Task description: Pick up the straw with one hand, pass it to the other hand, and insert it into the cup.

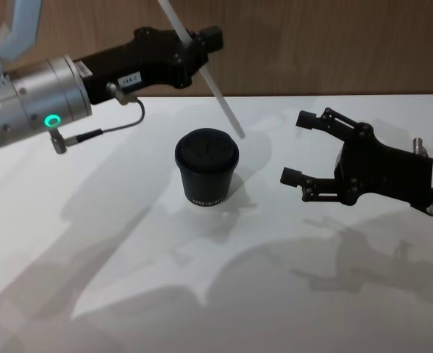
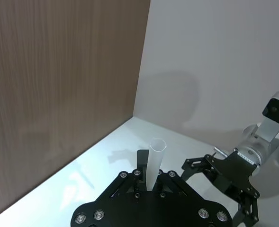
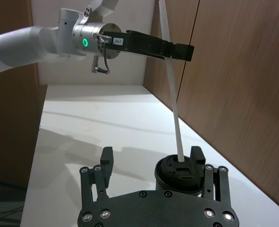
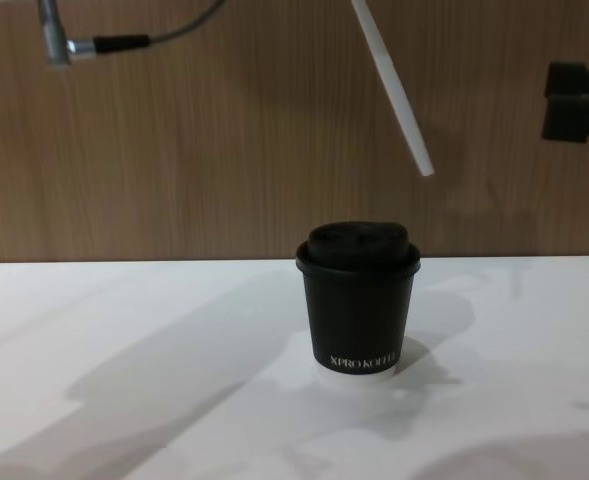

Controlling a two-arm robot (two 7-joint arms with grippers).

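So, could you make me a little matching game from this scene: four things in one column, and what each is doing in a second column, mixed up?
Things
1. straw
2. cup
3. left end effector
4. right end effector

States
A. open and empty, off to the cup's right
B. standing upright on the white table, lid on
C. tilted in the air, lower tip higher than the lid, not yet in the cup
D. shut on the straw, raised behind the cup

Pairs: 1-C, 2-B, 3-D, 4-A
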